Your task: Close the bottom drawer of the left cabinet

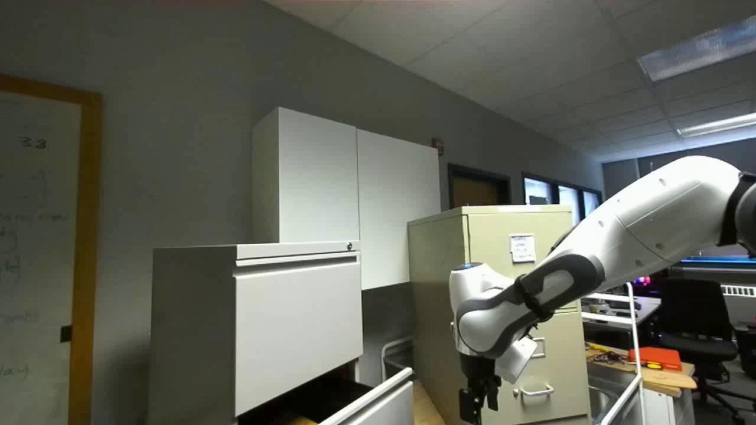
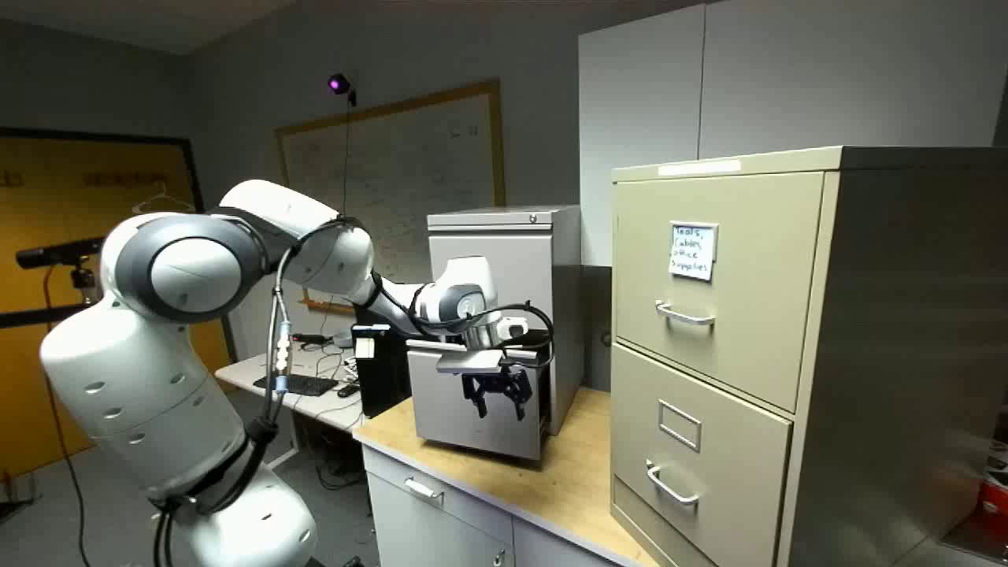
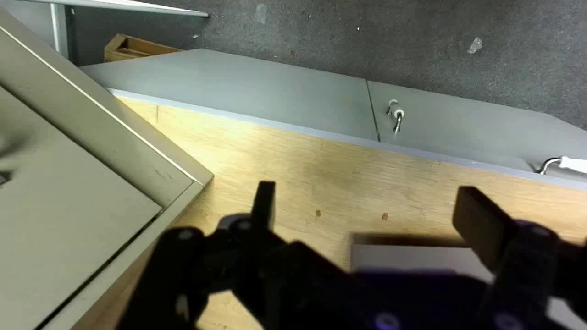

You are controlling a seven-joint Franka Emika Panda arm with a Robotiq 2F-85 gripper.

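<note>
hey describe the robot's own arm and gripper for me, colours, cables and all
The arm is white and rounded, with grey joint covers and small dimples. Black straps wrap it, and dark cables run along it with white and blue connectors. The gripper is black, with two angular, jointed fingers.

a ceiling light (image 1: 717,125) glows in an exterior view, yet the wall (image 1: 177,147) there is dim, and deep shadow lies inside the bottom drawer (image 1: 378,395). in the wrist view, the dark pincer (image 3: 365,199) is out of focus against a desk (image 3: 238,133) with pale glare.
</note>
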